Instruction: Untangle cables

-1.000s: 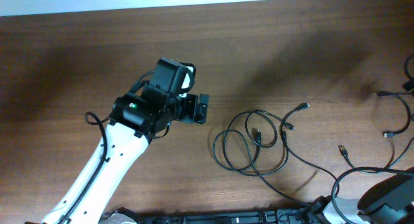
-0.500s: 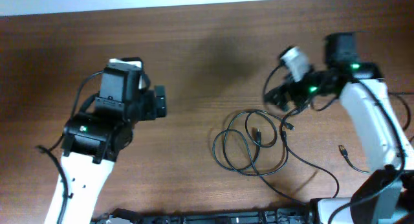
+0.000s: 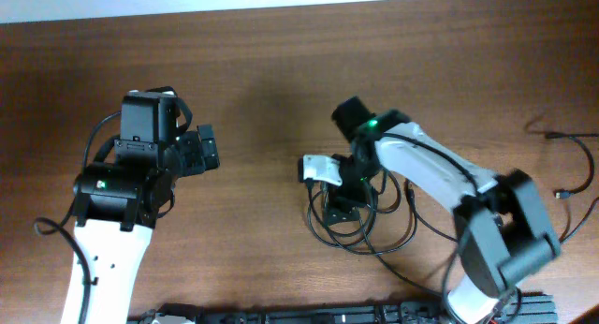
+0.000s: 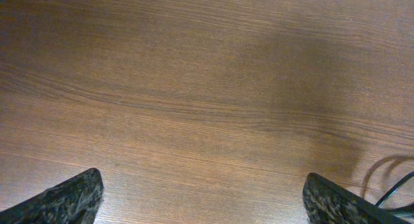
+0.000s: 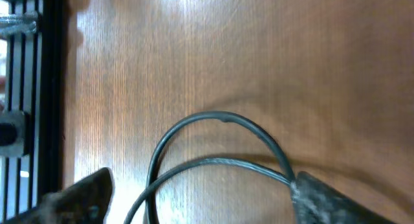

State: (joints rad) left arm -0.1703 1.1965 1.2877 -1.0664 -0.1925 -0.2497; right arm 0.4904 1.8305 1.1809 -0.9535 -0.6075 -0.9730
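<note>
The cables point(image 3: 360, 248) lie as loose black loops right of the table's centre. My right gripper point(image 3: 343, 204) hangs right over them, pointing down. In the right wrist view its jaws point(image 5: 207, 201) stand open, with two crossing strands of cable point(image 5: 220, 160) lying on the wood between the fingers, one strand running up against the right finger point(image 5: 336, 198). My left gripper point(image 3: 211, 148) is well to the left of the loops, open over bare wood. In the left wrist view its fingertips point(image 4: 65, 201) hold nothing, and a bit of cable point(image 4: 394, 185) shows at the lower right.
More thin black cords with plug ends point(image 3: 582, 174) lie at the table's far right edge. A black rail point(image 3: 281, 316) runs along the front edge and also shows at the left of the right wrist view as a black rail point(image 5: 32, 88).
My right arm has swung in from the right and come down over the cable loops, its jaws narrowing slightly. My left arm has pulled back to the left, away from the loops.
</note>
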